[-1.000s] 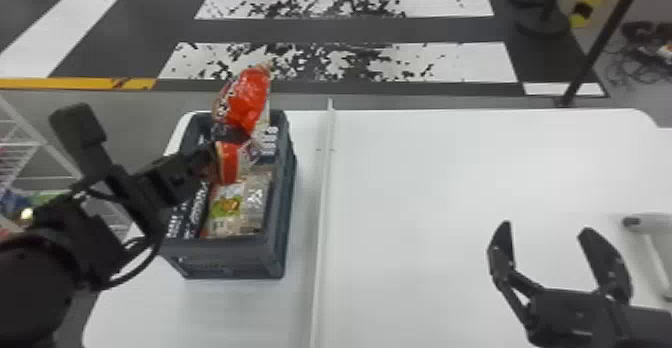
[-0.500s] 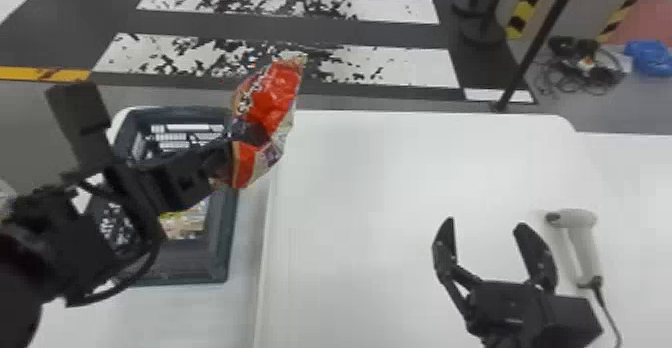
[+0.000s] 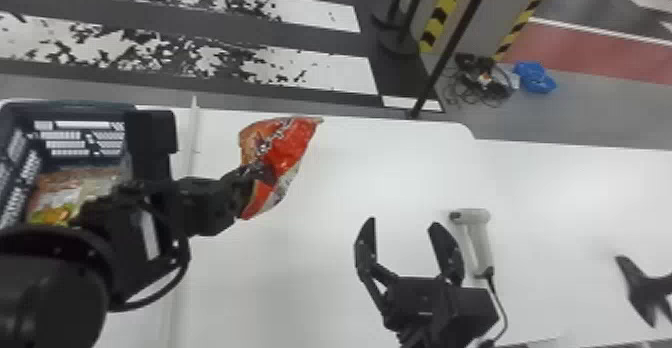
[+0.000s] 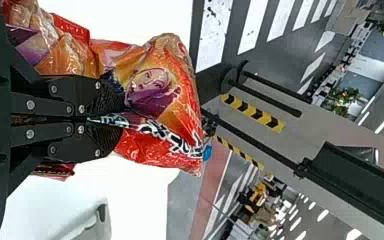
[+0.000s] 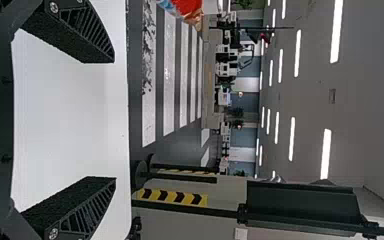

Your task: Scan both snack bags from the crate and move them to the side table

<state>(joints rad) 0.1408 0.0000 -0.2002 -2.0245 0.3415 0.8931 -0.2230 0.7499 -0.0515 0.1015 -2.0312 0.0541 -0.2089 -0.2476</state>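
Head view: A white desk (image 3: 290,282) spans the scene. At left, a dark plastic crate (image 3: 75,106) holds a second bag (image 3: 97,177), partly hidden by the left arm. The left gripper (image 3: 260,172) has a red-and-orange snack bag (image 3: 290,147) in its grasp, to the right of the crate and of a thin white strip (image 3: 193,137) that crosses the desk. The right gripper (image 3: 402,222), toward the lower right, is spread wide and empty. Just beside it, a white handheld scanner (image 3: 481,242) lies on the desk with its cable trailing.

Left wrist view: The left gripper (image 4: 102,119) is closed on the snack bag, its two fingers pinching a fold of the shiny wrapper. A printed character with purple shading shows on the bag.

Right wrist view: The two fingers of the right gripper (image 5: 111,120) stand far apart, with white desk visible between them. Part of a red package (image 5: 186,7) shows at the picture's top edge.
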